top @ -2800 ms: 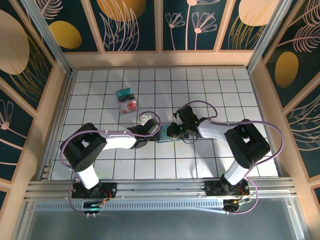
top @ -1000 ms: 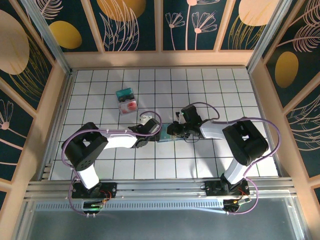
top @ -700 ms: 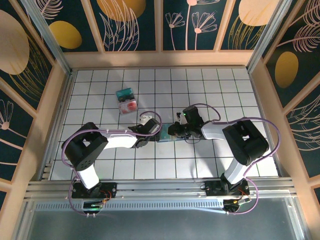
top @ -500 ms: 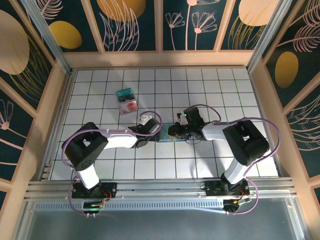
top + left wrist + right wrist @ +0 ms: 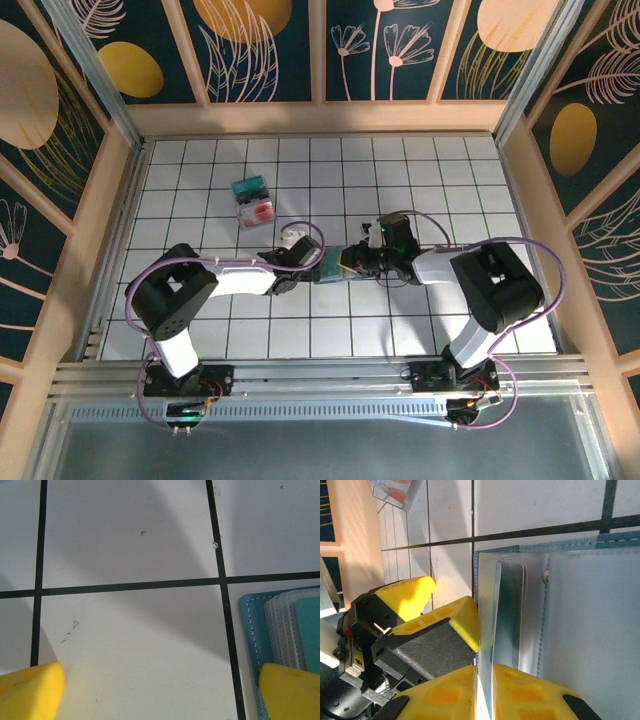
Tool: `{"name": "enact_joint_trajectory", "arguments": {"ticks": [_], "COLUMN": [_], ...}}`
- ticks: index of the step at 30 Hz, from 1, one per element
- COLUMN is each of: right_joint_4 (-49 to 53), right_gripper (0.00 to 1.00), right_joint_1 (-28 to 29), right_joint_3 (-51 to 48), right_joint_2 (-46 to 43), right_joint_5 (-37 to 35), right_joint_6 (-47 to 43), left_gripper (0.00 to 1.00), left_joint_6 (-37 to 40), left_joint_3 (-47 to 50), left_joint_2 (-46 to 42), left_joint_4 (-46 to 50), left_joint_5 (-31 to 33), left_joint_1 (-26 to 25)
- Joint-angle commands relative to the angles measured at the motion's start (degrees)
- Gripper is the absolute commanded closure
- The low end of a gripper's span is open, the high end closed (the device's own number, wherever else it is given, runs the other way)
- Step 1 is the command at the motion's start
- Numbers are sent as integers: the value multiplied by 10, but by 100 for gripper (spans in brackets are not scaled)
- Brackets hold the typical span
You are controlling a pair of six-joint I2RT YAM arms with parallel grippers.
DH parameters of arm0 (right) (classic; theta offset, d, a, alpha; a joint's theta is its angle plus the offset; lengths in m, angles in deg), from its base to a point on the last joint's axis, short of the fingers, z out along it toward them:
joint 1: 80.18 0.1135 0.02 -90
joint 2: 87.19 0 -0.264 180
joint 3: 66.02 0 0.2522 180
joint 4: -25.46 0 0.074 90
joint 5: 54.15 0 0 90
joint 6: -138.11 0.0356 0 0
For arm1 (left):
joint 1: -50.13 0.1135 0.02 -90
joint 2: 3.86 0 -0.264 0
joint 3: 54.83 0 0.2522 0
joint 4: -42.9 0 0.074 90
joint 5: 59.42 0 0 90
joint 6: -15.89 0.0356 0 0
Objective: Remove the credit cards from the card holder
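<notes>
Right wrist view: what has the right pincer (image 5: 484, 672) got between its yellow fingers?

— It is pinched nearly closed on a thin, clear plastic sleeve page (image 5: 511, 615). The page stands on edge out of the soft slate-blue bifold card holder (image 5: 590, 630). I take it for a sleeve page, though a card would look much the same from here.

— And the left pincer (image 5: 160, 680)?

— Spread wide, holding nothing. In the left wrist view one fingertip (image 5: 292, 690) sits over the holder's stitched corner, and the other is over the bare white tiled worktop (image 5: 130, 645). In the right wrist view that fingertip appears to touch the holder's outer edge, just beside the pinched page.

— So how should the pull go?

— My judgement: once a card is pinched, draw it slowly and straight along its own plane, away from the pocket mouth. The left finger should press the holder flat so the soft panel does not lift with it. A twist could bend the card or drag a neighbour out askew.

— Where does everything lie overall?

— In the top external view the holder (image 5: 328, 270) lies flat mid-worktop between the two pincers, with the right one reaching over it. The teal and red-pink pile (image 5: 253, 201) is well apart, farther back on the left.
</notes>
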Motion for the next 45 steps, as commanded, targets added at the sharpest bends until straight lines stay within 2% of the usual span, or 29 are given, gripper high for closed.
{"name": "enact_joint_trajectory", "arguments": {"ticks": [1, 18, 23, 29, 34, 45], "right_joint_4": [-39, -36, -36, -20, -6, 26], "right_gripper": [84, 84, 91, 93, 100, 100], "right_joint_1": [-3, -1, -1, -7, -14, -23], "right_joint_3": [-5, 1, 1, -2, -4, 0], "right_joint_2": [5, 21, 20, 7, -1, -9], "right_joint_5": [24, 21, 21, 14, 9, -5], "right_joint_6": [12, 8, 8, 0, -9, -25], "left_gripper": [1, 1, 1, 1, 1, 1], "left_joint_6": [-1, -1, -2, -4, -6, -8], "left_joint_3": [-5, -6, -5, -3, -4, -3], "left_joint_2": [20, 21, 20, 20, 22, 20], "left_joint_4": [44, 41, 41, 44, 45, 49], "left_joint_5": [0, -2, -3, -1, 0, 6], "left_joint_1": [-3, -3, -3, -3, -3, -3]}}
